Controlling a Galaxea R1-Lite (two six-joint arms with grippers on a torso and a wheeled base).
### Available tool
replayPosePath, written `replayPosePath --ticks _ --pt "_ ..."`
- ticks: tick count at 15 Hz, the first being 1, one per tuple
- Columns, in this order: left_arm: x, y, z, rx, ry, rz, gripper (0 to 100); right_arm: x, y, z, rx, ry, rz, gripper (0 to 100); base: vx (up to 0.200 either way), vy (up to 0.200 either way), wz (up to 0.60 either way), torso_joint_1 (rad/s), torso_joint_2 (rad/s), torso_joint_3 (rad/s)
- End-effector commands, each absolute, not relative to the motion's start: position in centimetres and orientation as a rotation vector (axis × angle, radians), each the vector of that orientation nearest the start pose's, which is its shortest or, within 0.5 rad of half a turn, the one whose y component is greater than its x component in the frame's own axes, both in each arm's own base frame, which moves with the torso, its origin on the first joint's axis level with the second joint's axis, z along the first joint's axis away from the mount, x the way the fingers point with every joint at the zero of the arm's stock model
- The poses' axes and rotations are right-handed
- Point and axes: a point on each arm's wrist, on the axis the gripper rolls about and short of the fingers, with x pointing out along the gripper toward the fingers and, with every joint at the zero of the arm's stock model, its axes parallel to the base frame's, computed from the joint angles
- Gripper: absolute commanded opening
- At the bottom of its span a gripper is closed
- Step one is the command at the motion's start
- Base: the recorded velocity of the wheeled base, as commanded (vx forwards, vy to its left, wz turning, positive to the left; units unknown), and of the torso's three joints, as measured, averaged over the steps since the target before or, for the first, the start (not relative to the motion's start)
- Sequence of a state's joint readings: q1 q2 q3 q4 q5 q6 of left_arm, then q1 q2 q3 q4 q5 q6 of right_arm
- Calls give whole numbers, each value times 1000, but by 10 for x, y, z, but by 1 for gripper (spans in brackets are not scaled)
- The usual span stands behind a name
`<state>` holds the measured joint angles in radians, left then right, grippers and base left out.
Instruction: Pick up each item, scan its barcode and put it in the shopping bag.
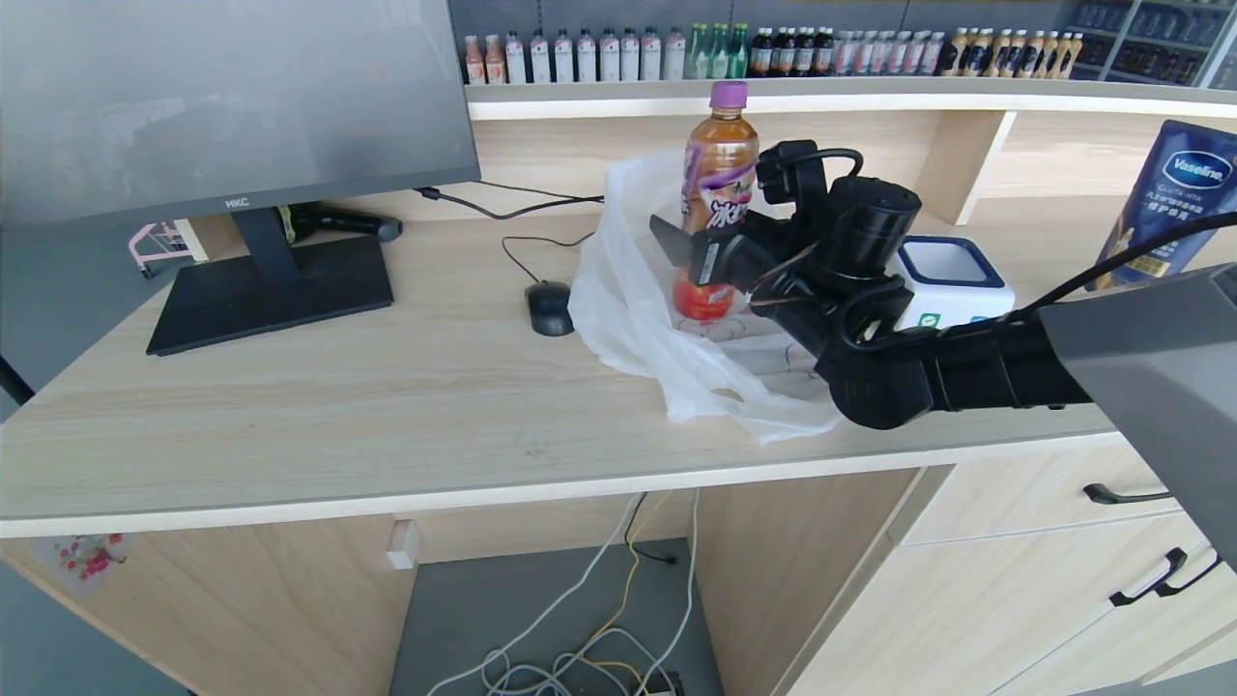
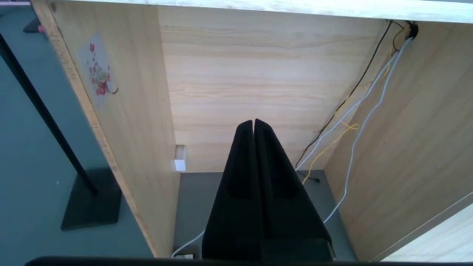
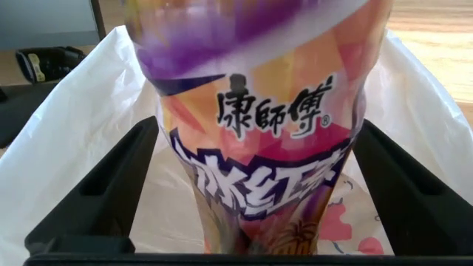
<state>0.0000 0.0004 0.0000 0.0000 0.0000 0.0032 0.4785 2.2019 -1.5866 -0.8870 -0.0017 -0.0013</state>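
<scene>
An upright tea bottle point(image 1: 717, 193) with a purple cap and an orange and purple label stands on the white plastic shopping bag point(image 1: 628, 319) on the counter. My right gripper point(image 1: 710, 256) is open around the bottle's lower half. In the right wrist view the bottle point(image 3: 266, 148) stands between the two black fingers point(image 3: 103, 192), with the bag point(image 3: 66, 125) behind and below it. My left gripper point(image 2: 254, 125) is shut with nothing in it. It hangs below the counter, in front of the wooden panels and cables.
A monitor point(image 1: 232, 97) stands at the back left with a handheld scanner point(image 1: 338, 224) behind its base. A black mouse point(image 1: 550, 307) lies just left of the bag. A white scanner box point(image 1: 952, 280) sits to the right of the bag. A blue package point(image 1: 1174, 193) stands at the far right.
</scene>
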Motion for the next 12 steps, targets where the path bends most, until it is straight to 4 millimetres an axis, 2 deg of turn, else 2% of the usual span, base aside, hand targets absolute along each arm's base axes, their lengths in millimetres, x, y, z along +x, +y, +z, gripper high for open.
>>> replayPosePath --ticks 1,9,11,12 --pt "-23 0 75 3 0 0 0 408 213 235 67 -279 475 100 0 0 0 0 0 0" --pt "-23 0 75 3 0 0 0 396 206 245 74 -315 474 100 0 0 0 0 0 0" --pt "-23 0 75 3 0 0 0 376 196 257 77 -327 472 100 0 0 0 0 0 0" --pt "-23 0 75 3 0 0 0 374 195 258 76 -326 472 100 0 0 0 0 0 0"
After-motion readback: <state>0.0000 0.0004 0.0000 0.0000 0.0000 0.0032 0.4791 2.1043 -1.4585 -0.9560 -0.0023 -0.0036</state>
